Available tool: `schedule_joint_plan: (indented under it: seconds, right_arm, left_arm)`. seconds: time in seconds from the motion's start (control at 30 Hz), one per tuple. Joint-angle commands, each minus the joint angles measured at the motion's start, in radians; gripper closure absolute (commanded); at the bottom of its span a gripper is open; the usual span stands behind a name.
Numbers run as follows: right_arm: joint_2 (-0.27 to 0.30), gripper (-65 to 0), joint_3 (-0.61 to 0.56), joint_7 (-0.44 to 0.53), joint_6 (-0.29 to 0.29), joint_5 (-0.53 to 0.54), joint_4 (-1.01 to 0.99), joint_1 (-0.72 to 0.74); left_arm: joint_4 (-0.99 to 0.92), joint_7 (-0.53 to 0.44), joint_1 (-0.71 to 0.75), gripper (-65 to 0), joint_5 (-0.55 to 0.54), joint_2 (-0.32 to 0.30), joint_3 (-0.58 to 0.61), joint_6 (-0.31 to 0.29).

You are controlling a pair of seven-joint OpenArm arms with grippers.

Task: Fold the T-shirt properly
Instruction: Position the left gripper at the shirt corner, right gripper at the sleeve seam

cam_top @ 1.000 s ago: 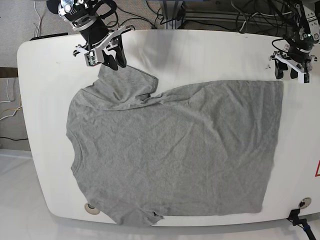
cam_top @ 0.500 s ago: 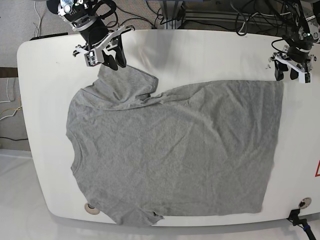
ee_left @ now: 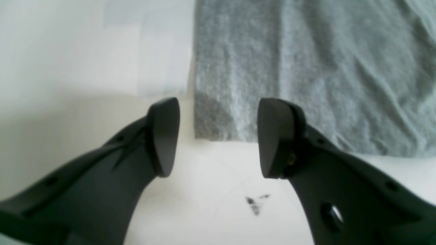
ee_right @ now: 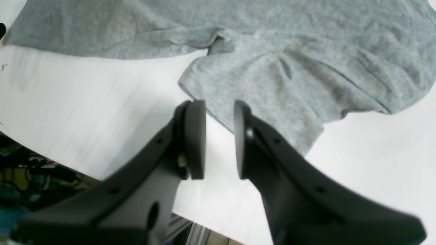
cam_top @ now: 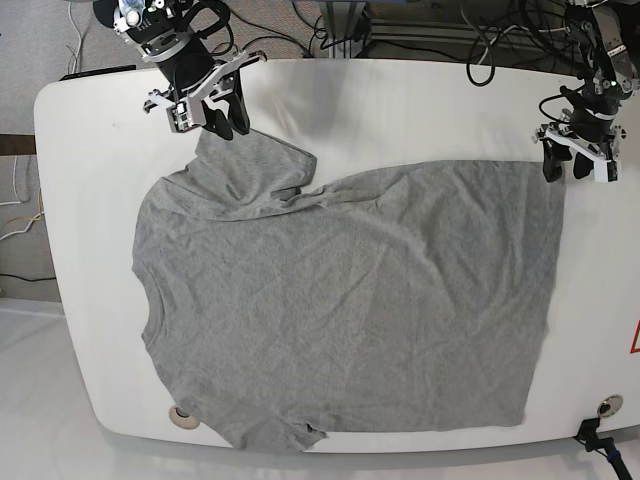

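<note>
- Base view: T-shirt (cam_top: 350, 300), grey, wrinkled, spread flat over most of the white table (cam_top: 420, 110); one sleeve sticking out toward the far edge.
- Right gripper (cam_top: 230, 122): jaws narrowly apart, holding nothing, at the tip of that sleeve.
- Left gripper (cam_top: 567, 168): jaws about half open, empty, at the shirt's hem corner.
- Small dark smudge (ee_left: 253, 204) on the table below the left gripper.

Base cam is looking down over the whole table (cam_top: 400, 100); wrist cams are facing shirt (cam_top: 350, 300) edges close up.
</note>
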Motion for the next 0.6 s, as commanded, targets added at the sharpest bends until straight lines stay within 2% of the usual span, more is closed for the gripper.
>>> schedule_joint_plan:
  seconds: [0.0, 0.57]
  right_arm:
    - [0.006, -13.2, 0.005, 0.027, 0.007, 0.012, 0.017, -0.005]
    - [0.005, -14.2, 0.012, 0.034, -0.003, 0.009, 0.021, -0.007]
  left_arm:
    - [-0.002, -0.027, -0.027, -34.2, -0.012, -0.015, 0.008, -0.005]
    - [-0.056, 0.007, -0.116, -34.1, -0.002, -0.025, 0.072, -0.006]
